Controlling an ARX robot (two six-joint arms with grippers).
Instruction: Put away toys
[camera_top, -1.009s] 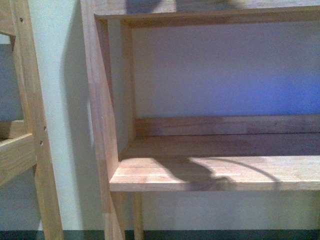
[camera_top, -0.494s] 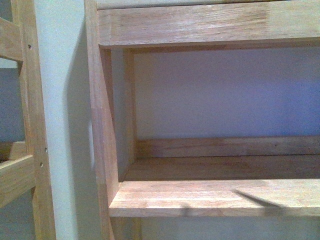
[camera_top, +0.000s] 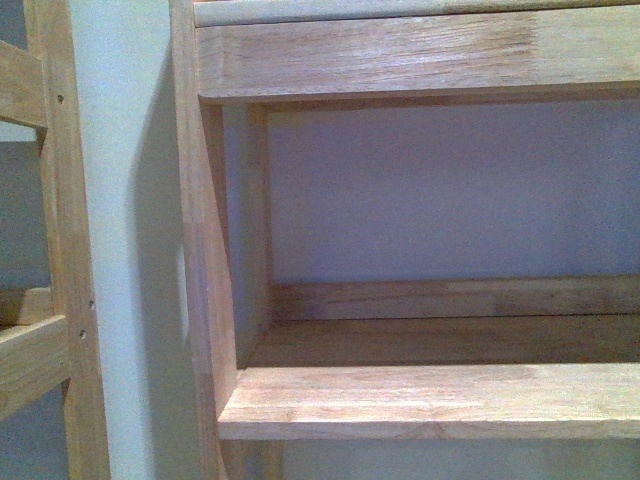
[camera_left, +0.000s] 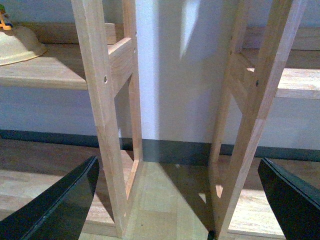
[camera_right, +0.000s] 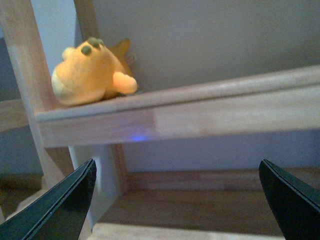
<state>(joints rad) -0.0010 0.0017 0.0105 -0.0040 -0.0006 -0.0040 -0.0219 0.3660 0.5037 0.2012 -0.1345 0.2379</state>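
The toy, a plump orange-yellow plush animal (camera_right: 92, 75), lies on a wooden shelf board (camera_right: 210, 112), close to the upright post at its end. In the right wrist view my right gripper (camera_right: 175, 202) is open and empty, below the board and well apart from the toy. One dark fingertip (camera_right: 65, 207) shows at each lower corner. My left gripper (camera_left: 175, 202) is open too, low down and facing two wooden uprights (camera_left: 102, 115). The front view shows neither gripper nor toy.
The front view shows a wooden shelf unit with a bare compartment (camera_top: 440, 345), a thick board above (camera_top: 400, 55) and a second frame (camera_top: 60, 250) on the left. A cream bowl-shaped object (camera_left: 17, 44) sits on a neighbouring shelf. Light wooden floor (camera_left: 165, 200) lies between the uprights.
In the front view the shelf has slid downward in the picture, so the upper board now shows fully. The curved shadows on the lower board have gone.
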